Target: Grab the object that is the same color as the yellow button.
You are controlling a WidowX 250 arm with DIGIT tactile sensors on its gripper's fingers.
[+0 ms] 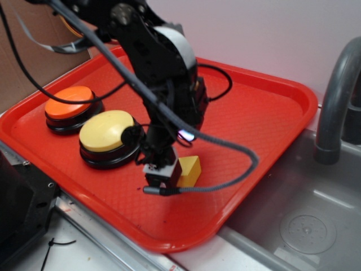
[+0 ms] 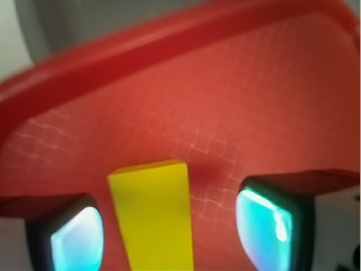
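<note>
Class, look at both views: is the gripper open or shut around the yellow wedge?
Open. The gripper straddles the yellow wedge, with red tray showing between the wedge and the right finger pad.

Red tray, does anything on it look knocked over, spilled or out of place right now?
Nothing stands out. The red tray is clean, the yellow button and orange button sit flat side by side, and the yellow wedge lies on the tray between the open gripper fingers, not yet clamped.

Even, soft light falls on my red tray (image 1: 271, 113), with faint shadows under the buttons. My wrist view is mostly clear; the yellow wedge (image 2: 151, 217) looks sharp, and my finger pads (image 2: 76, 240) glow cyan with glare.
</note>
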